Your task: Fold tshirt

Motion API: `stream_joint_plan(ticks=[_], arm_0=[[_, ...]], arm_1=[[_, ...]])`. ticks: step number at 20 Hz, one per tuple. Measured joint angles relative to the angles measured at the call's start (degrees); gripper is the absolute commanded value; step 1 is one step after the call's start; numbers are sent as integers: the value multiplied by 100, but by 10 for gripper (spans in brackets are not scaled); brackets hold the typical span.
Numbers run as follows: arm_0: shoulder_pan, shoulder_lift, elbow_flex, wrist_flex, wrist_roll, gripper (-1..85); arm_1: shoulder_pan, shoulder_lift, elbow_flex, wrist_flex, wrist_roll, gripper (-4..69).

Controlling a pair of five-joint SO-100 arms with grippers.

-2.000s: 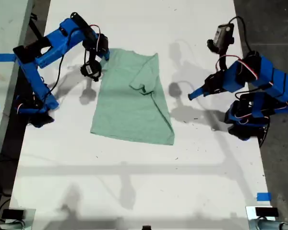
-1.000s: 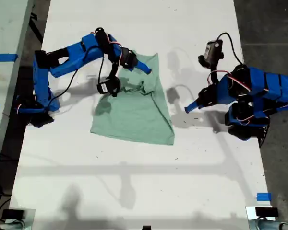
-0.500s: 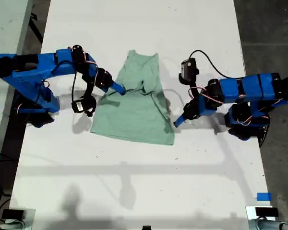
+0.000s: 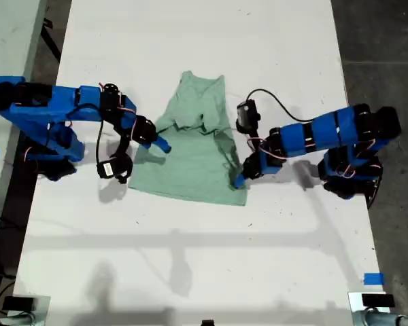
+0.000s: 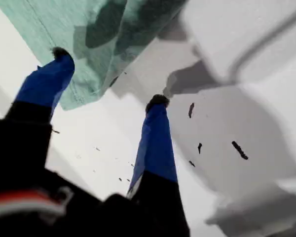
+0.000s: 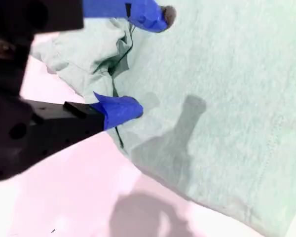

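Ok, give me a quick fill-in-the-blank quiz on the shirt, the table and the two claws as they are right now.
The tshirt lying flat is pale ____. The table under it is plain ____. My first claw is ____, with nothing between its fingertips. My second claw, over the cloth, is also ____.
Missing words: green; white; open; open.

White table (image 4: 190, 258) carried the tshirt (image 4: 190, 163), pale mint, wrinkled, partly folded, lying near centre w/ its narrow end twd the far edge. Blue tape bit (image 4: 373, 278) sat near exterior view's lower right.
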State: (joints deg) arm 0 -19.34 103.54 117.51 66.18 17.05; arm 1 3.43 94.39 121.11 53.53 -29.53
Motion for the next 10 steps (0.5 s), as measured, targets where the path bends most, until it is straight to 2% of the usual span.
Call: stream_joint_plan(ticks=[3,4,5,6,7,10], arm_0=[[62,35,97,0,-26,239],[62,70,105,0,-44,237],[79,123,132,0,-44,237],[97,167,149,0,-62,236],[105,193,158,0,-62,236],[105,202,211,0,-62,231]], arm_1=[[9,-501,-114,-255,-26,235],[26,-554,-264,-290,-114,177],[62,-563,-352,-334,-114,81],[97,-571,-387,-369,-149,28],[114,-580,-396,-387,-185,4],[123,-677,-431,-413,-220,-2]])
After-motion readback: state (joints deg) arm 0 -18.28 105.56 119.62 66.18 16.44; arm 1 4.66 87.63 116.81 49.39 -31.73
